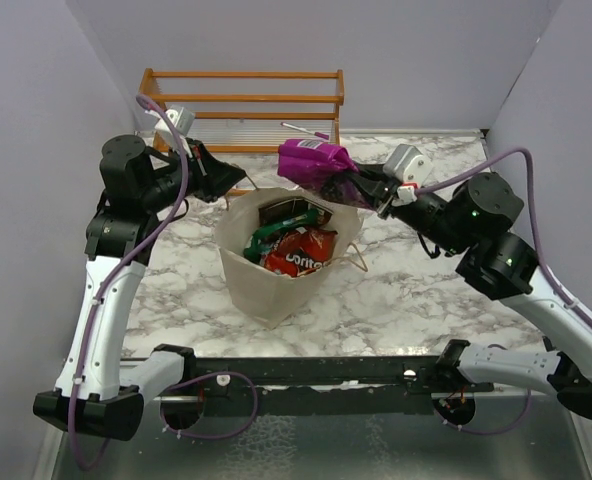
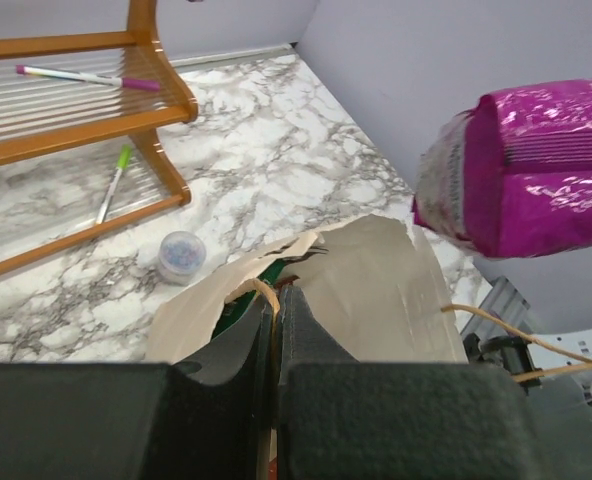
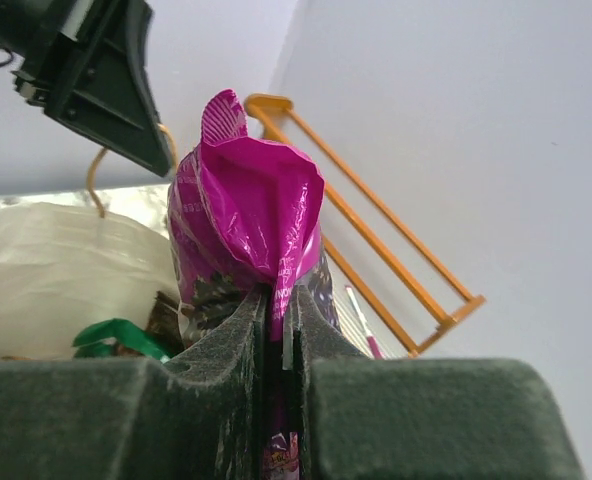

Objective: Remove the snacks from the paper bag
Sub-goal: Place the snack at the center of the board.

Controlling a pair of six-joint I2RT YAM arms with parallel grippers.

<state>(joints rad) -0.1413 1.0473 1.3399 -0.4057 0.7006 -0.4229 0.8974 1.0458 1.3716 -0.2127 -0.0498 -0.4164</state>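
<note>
From above, my right claw [image 1: 361, 188] is clenching a purple packet [image 1: 314, 160] and holding it in the air over the far rim of the paper bag [image 1: 276, 290]. My left claw [image 1: 238, 184] is sitting at the bag's far left rim. A red packet [image 1: 301, 250], a green one [image 1: 266, 236] and a dark brown one [image 1: 284, 210] are lying inside.

Through my left wrist, my fingers are pinching the bag's string handle [image 2: 262, 290], closed tight.

Through my right wrist, my fingers are gripping the purple packet's crimped end, with the bag below it.
</note>
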